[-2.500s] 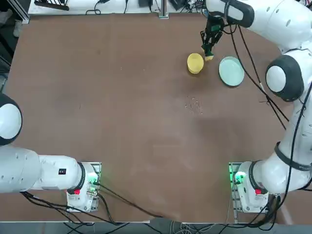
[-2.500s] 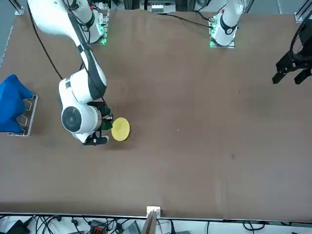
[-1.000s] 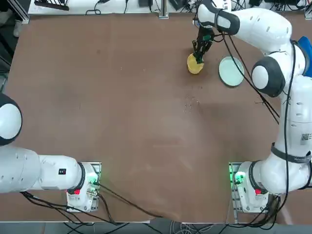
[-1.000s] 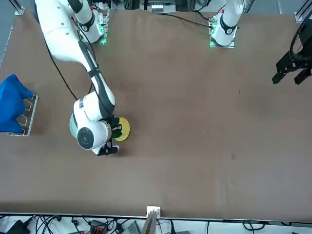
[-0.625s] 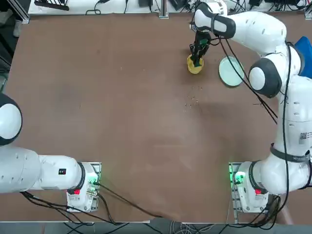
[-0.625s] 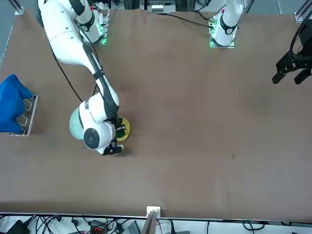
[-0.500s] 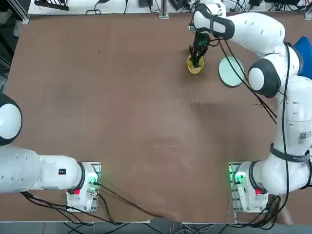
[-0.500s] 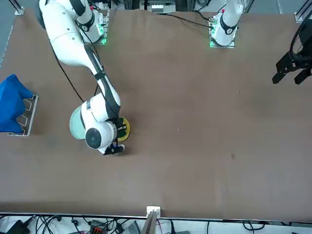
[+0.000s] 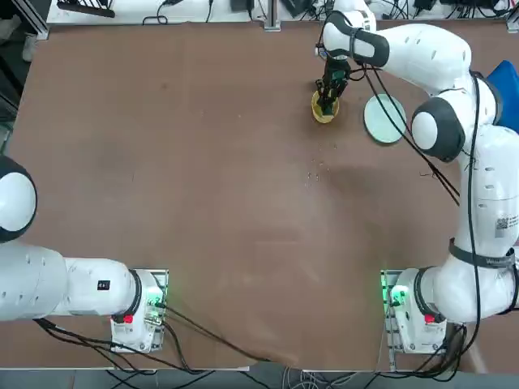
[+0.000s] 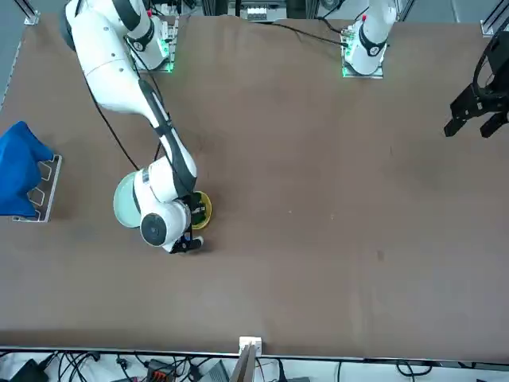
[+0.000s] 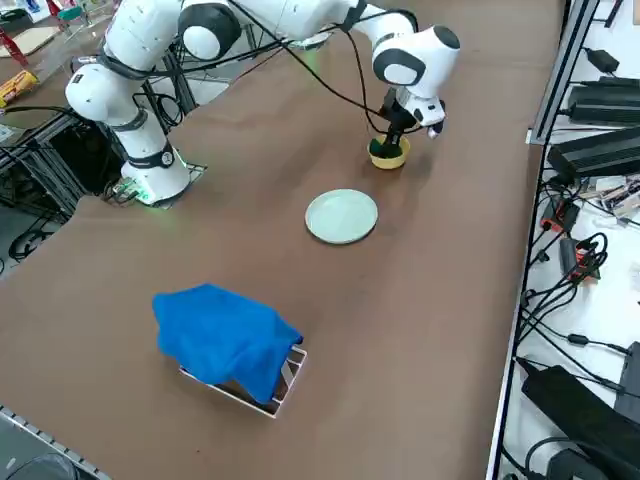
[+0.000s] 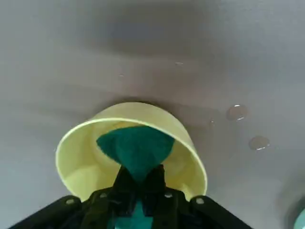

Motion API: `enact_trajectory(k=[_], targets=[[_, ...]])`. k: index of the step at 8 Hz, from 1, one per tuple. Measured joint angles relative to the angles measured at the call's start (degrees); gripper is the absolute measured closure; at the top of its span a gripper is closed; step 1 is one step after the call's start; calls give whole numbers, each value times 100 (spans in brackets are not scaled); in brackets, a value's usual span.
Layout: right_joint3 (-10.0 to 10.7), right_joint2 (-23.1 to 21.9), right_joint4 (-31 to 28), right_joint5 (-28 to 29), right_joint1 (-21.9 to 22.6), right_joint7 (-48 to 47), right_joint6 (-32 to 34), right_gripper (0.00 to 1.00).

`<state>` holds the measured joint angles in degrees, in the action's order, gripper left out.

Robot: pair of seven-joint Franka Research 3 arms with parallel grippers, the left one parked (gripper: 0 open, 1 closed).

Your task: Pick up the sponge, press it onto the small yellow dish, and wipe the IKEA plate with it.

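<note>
The sponge point(image 12: 136, 148) sat down inside the small yellow dish point(image 12: 76, 157), its green face showing over the rim in my wrist camera, pinched between the fingers of the right gripper point(image 12: 138, 186), which were clamped tight on it. I judged I was in the pressing step: sponge picked up and pushed into the dish, the wipe not yet begun. The IKEA plate point(image 9: 383, 119) lay near the dish on the table point(image 9: 203, 162), apart from it, on my right arm's own side, and looked untouched.

My next move, as I saw it, called for lifting the sponge clear of the dish's wall without tipping the dish, carrying it across to the plate, and setting it flat before sweeping.

The right arm was stretched far out over the table, the wrist bent so the gripper pointed nearly straight down into the dish.
</note>
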<state>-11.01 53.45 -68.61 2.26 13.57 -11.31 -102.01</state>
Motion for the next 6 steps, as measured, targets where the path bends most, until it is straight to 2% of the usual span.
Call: enact_trajectory(k=[6], targets=[[-2, 28, 0, 27, -7, 41, -21, 91]])
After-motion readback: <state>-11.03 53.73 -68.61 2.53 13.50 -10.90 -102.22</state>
